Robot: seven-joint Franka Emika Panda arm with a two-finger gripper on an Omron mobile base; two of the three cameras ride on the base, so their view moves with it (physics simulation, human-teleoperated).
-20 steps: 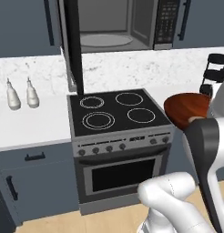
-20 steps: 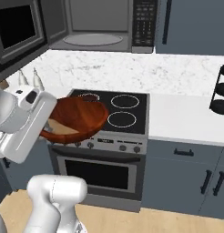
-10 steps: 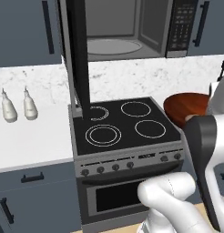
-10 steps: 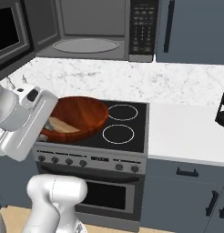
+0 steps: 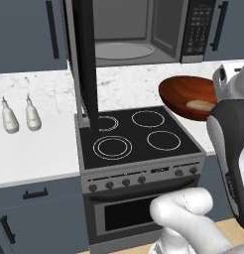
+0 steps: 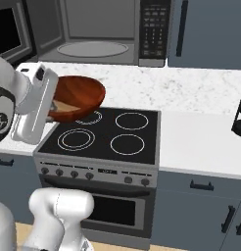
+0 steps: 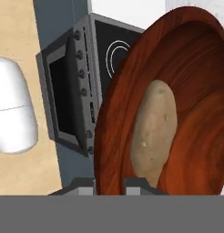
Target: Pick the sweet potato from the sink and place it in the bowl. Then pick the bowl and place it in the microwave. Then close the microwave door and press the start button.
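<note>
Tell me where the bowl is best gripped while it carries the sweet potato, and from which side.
Grip the bowl by its thin rim, one finger inside and one outside, coming from the edge nearest the arm, as the gripper does now. It is too wide to span, and the sweet potato lies near that edge, so a deeper inside finger might touch it.

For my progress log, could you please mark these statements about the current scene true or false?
1. The sweet potato lies inside the bowl. True.
2. The bowl already sits inside the microwave. False: the gripper holds it up beside the stove.
3. The microwave door stands open. True.
4. A pot sits on a burner. False: the burners are bare.
5. Two bottles stand on the counter. True.
</note>
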